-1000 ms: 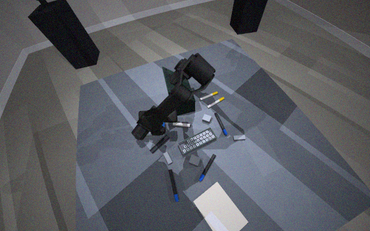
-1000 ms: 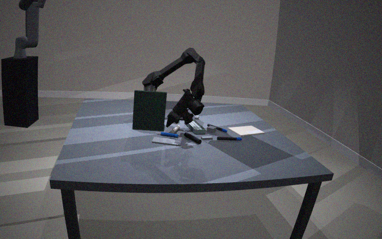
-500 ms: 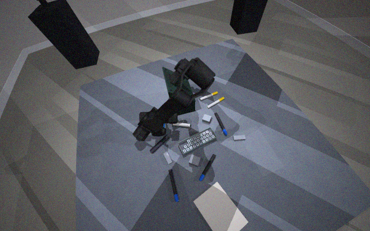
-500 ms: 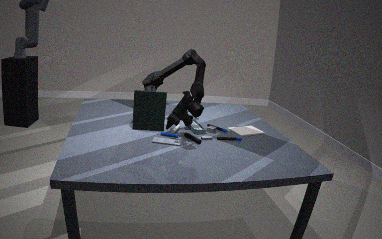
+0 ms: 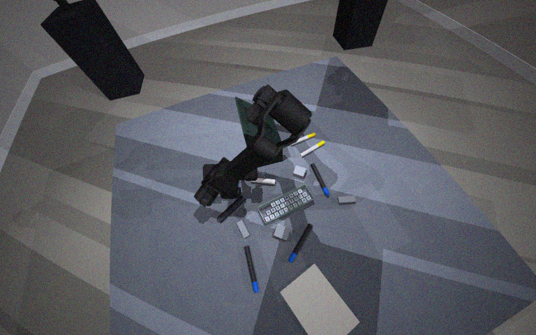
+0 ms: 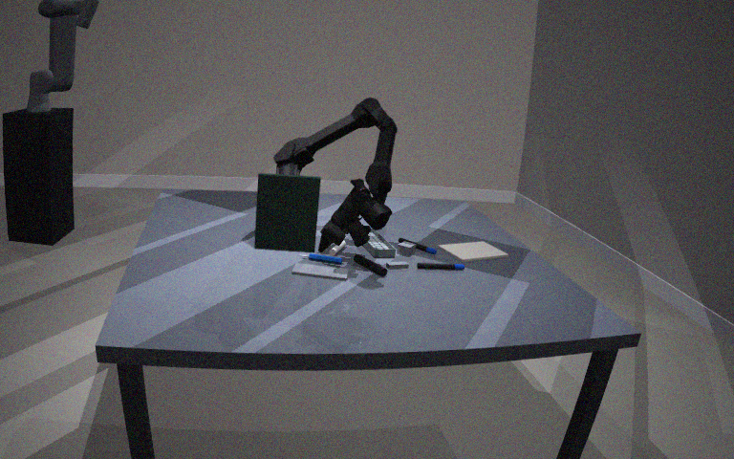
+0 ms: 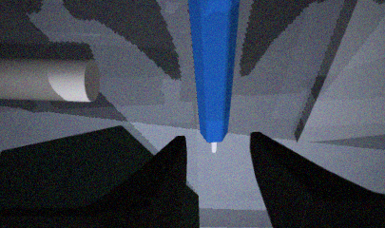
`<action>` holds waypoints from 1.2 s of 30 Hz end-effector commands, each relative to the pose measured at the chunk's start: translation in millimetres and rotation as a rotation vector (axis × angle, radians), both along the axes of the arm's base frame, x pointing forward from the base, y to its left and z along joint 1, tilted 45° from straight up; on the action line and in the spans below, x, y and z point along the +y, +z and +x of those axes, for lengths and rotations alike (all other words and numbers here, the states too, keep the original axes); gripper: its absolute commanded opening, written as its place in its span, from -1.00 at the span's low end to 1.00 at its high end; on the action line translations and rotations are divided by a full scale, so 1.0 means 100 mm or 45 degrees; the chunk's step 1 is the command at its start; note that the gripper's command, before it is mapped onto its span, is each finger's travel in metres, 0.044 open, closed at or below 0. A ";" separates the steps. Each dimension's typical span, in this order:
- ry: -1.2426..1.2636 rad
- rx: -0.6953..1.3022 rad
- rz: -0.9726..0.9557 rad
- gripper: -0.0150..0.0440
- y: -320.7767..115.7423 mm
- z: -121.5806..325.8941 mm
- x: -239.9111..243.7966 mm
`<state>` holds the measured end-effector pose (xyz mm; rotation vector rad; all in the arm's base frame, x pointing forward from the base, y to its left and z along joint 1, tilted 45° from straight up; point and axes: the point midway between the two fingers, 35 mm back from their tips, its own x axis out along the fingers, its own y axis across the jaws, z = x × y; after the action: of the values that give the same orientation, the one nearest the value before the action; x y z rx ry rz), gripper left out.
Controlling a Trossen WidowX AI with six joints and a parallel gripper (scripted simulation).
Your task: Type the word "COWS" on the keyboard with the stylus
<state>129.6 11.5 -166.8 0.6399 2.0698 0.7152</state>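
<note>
the arm (image 5: 246, 161) (image 6: 383, 144) is reaching down for the blue stylus (image 6: 325, 258) (image 7: 214, 71), so the step in hand is, i judge, picking it up; the typing is still waiting its turn

the gripper (image 6: 322, 248) (image 7: 218, 142) is standing released, its fingers parting only partway and gripping nothing. in the wrist view the stylus is pointing its pale tip towards the gap between them, while in the exterior view it is lying on the desk (image 6: 303, 318) in front of the dark upright panel (image 6: 287, 213). from above, the arm is hiding it

the next move is probably calling for lining the fingers up on either side of the barrel, lowering a little and closing firmly. the fingers seem to be sitting near the tip end, so the grip is needing to settle on the barrel, leaving the tip free for pressing. a white cylinder (image 5: 266, 181) (image 6: 336, 248) (image 7: 70, 80) is lying near, and a sideways sweep could be nudging it

the keyboard (image 5: 285, 204) (image 6: 379, 248) is resting apart from the stylus, waiting for c, o, w and s in turn once the stylus is being held securely
</note>
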 end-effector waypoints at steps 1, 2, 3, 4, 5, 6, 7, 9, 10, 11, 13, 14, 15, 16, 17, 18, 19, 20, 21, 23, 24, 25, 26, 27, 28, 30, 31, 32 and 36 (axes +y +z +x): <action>-0.002 0.010 0.003 0.02 -0.03 -0.02 0.03; -0.002 0.010 0.003 0.02 -0.03 -0.02 0.04; -0.002 0.010 0.004 0.02 -0.04 -0.02 0.04; -0.002 0.010 0.004 0.02 -0.04 -0.02 0.05; -0.002 0.010 0.004 0.02 -0.05 -0.02 0.06; -0.002 0.010 0.004 0.02 -0.05 -0.02 0.06; -0.002 0.010 0.004 0.02 -0.06 -0.02 0.06; -0.002 0.010 0.004 0.02 -0.07 -0.02 0.08; -0.002 0.010 0.004 0.02 -0.08 -0.02 0.08; -0.002 0.010 0.004 0.02 -0.08 -0.02 0.09; -0.002 0.010 0.004 0.02 -0.09 -0.02 0.10; -0.002 0.010 0.004 0.02 -0.10 -0.02 0.10; -0.002 0.010 0.004 0.02 -0.10 -0.02 0.11; -0.002 0.010 0.004 0.02 -0.11 -0.02 0.11; -0.002 0.010 0.004 0.02 -0.11 -0.02 0.12; -0.002 0.010 0.004 0.02 -0.12 -0.02 0.12; -0.002 0.010 0.004 0.02 -0.12 -0.02 0.13; -0.002 0.010 0.004 0.02 -0.13 -0.02 0.14; -0.002 0.010 0.005 0.02 -0.13 -0.02 0.14; -0.002 0.010 0.005 0.02 -0.14 -0.03 0.15; -0.002 0.010 0.005 0.02 -0.15 -0.03 0.16; -0.002 0.010 0.005 0.02 -0.16 -0.03 0.16; -0.002 0.010 0.005 0.02 -0.16 -0.03 0.17; -0.002 0.010 0.005 0.02 -0.17 -0.03 0.17; -0.002 0.010 0.005 0.02 -0.17 -0.03 0.18; -0.002 0.010 0.005 0.02 -0.18 -0.03 0.19; -0.002 0.010 0.005 0.02 -0.19 -0.03 0.19; -0.002 0.010 0.005 0.02 -0.19 -0.03 0.20; -0.002 0.010 0.005 0.02 -0.19 -0.03 0.20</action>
<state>127.8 29.7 -184.7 0.6409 2.0723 0.7185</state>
